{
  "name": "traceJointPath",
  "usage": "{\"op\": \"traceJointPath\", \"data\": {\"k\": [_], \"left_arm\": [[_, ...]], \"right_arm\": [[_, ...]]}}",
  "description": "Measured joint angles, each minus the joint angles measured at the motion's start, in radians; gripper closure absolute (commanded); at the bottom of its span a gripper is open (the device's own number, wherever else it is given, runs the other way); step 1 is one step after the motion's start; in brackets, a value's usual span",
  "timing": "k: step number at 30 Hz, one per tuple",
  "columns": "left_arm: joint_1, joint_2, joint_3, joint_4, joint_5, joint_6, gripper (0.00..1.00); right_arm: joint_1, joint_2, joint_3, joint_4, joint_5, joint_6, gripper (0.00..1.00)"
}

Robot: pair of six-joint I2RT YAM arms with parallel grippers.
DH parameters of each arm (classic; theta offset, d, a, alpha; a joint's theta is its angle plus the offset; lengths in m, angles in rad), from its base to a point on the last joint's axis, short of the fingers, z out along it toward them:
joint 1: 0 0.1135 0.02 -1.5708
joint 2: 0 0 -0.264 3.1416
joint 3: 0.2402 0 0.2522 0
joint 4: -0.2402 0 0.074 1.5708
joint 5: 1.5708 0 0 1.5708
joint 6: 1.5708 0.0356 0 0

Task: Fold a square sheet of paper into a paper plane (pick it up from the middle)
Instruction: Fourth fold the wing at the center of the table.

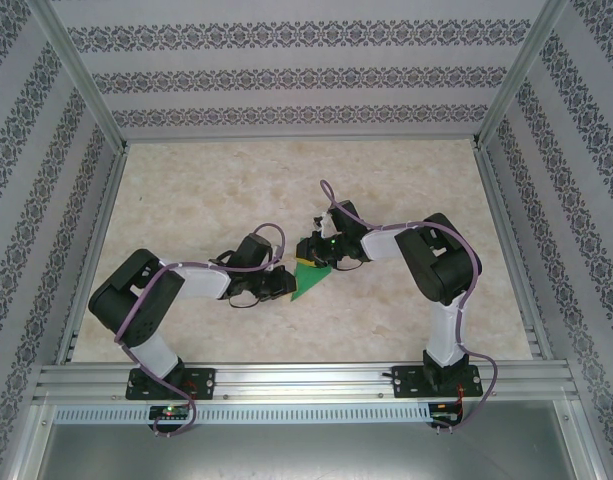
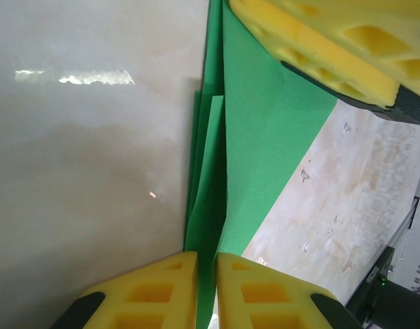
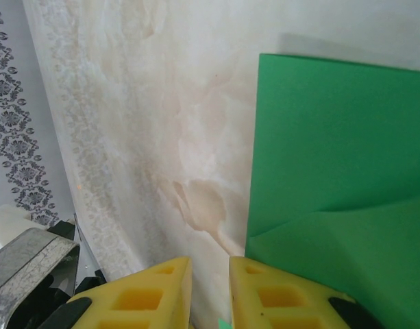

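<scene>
The square sheet of paper (image 1: 312,281), bright green, is folded into a layered, pointed wedge on the table between the two arms. My left gripper (image 1: 283,284) is around it but not yet shut: in the left wrist view the folded layers (image 2: 211,178) run straight into the thin slit between the yellow fingertips (image 2: 206,291). My right gripper (image 1: 317,251) hovers at the paper's far end. Its jaws (image 3: 210,295) stand slightly apart over bare table, with the green sheet (image 3: 333,151) beside the right finger. A yellow finger of the right gripper (image 2: 319,48) lies over the paper's upper corner.
The beige marbled table (image 1: 286,180) is ringed by aluminium rails (image 1: 286,378) and patterned walls. Both arms lean inward, their wrists nearly meeting at the table's middle. Open surface lies behind and to either side of them.
</scene>
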Motion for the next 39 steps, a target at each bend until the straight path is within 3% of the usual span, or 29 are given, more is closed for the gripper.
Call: {"op": "traceJointPath", "data": {"k": [10,18,25,31,39], "left_arm": [[-0.013,0.000,0.014,-0.036,-0.023,0.015,1.00],[-0.018,-0.036,0.018,-0.098,-0.068,0.028,0.90],[-0.024,-0.179,0.010,-0.254,-0.103,0.038,0.81],[-0.024,-0.222,0.049,-0.282,-0.097,0.038,0.82],[-0.048,-0.100,0.141,-0.218,-0.039,0.037,0.85]], "right_arm": [[0.000,0.001,0.000,0.000,0.000,0.000,0.78],[0.007,0.004,0.001,0.001,0.003,0.000,0.79],[0.008,0.006,0.002,0.000,0.002,-0.003,0.79],[0.008,0.006,0.002,0.000,0.002,-0.003,0.79],[0.008,0.006,0.001,0.001,0.002,-0.003,0.79]]}}
